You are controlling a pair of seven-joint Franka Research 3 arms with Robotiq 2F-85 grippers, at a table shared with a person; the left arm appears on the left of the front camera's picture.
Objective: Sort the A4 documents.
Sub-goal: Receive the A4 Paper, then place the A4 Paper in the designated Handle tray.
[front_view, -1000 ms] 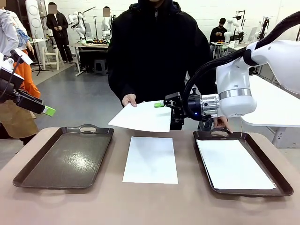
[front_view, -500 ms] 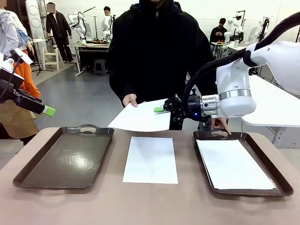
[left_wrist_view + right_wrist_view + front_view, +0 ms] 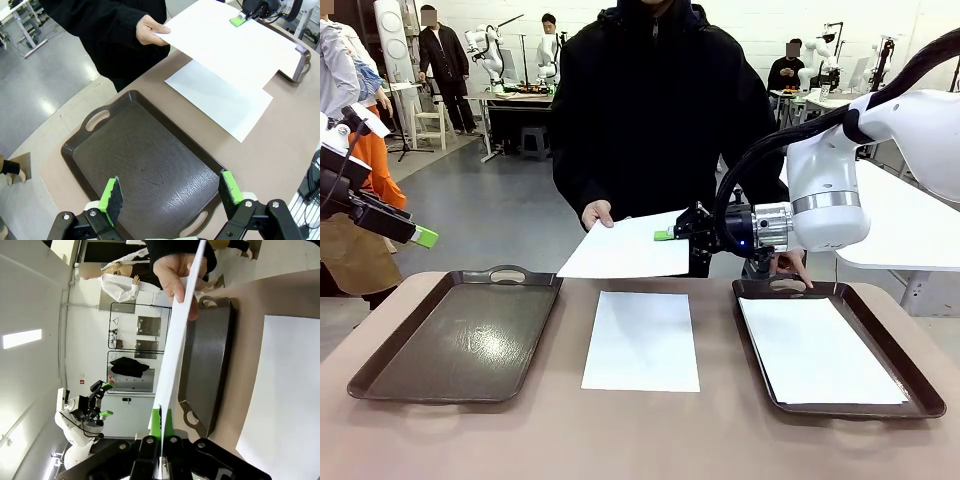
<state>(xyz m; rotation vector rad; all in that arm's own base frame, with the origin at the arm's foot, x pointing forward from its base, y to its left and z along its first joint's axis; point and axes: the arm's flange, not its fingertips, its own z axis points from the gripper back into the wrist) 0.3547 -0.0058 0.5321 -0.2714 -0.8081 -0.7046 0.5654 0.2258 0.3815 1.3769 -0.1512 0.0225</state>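
Three A4 documents are recorded. Nearest the camera, the centre sheet (image 3: 641,341) is laid flat on the bare table (image 3: 640,445). At its 9 o'clock the left tray (image 3: 380,375) is set, apart from it. At its 3 o'clock the right tray (image 3: 923,398) is set, and the tray sheet (image 3: 820,350) is laid flat inside it.

The left gripper (image 3: 171,191) is pointed down at the left tray from above. Its jaws are spread wide and nothing is seen between the green pads (image 3: 112,196). In the front view it is seen at 9 o'clock, raised clear of the table.

At 12 o'clock from the centre sheet, the raised sheet (image 3: 625,252) is held in the air, nearly level, over the table's far edge. The right arm is brought in from 3 o'clock with the forearm and wrist level, and the right gripper (image 3: 665,235) is pointed toward 9 o'clock. Its jaws are fully closed on the raised sheet's 3 o'clock edge. In the right wrist view that sheet is seen edge-on, pinched between the fingers.

The sheet's 10 o'clock corner is pinched by the person's hand (image 3: 597,213), thumb on top. The person's other hand (image 3: 792,264) is lowered, fingertips at the far handle of the right tray, partly hidden behind the right arm.
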